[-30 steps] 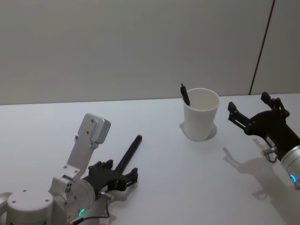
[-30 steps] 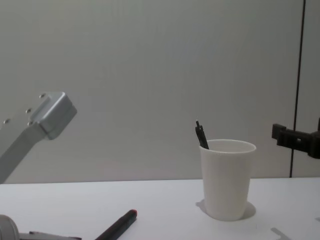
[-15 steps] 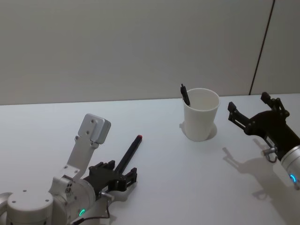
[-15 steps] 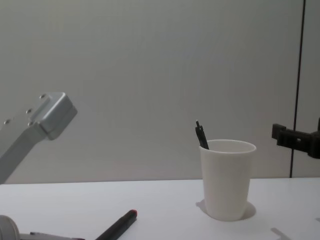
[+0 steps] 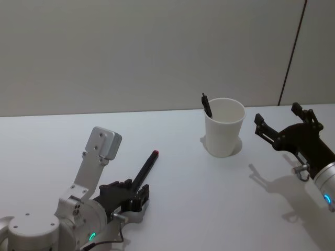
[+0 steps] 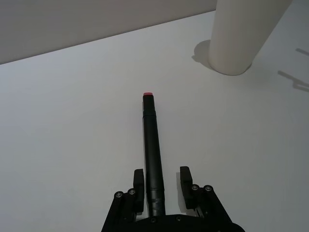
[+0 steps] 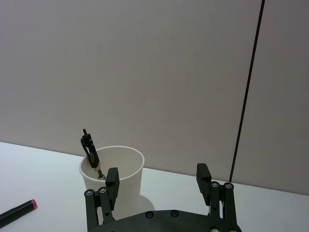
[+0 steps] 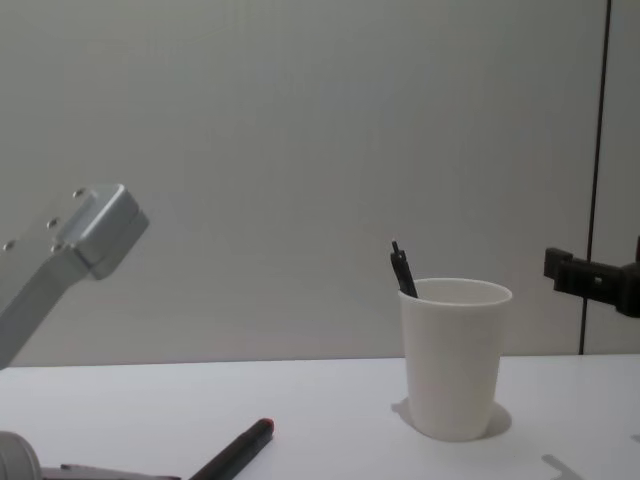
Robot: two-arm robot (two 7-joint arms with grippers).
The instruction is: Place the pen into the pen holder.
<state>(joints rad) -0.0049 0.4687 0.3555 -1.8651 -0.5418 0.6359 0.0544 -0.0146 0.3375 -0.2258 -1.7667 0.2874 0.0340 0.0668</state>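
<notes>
Fingers of our left gripper narrowly straddle the black red-tipped pen left of the white paper cup, so we should pinch squarely; right gripper hangs wide-spread right of it.

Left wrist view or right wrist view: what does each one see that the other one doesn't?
Left wrist, not the right: the fingers of the left gripper either side of the red-tipped pen, its whole barrel lying on the table. Right wrist, not the left: the open right gripper, the rim of the cup and a black pen standing inside. Both: the cup, the table, the pen's red tip.
</notes>
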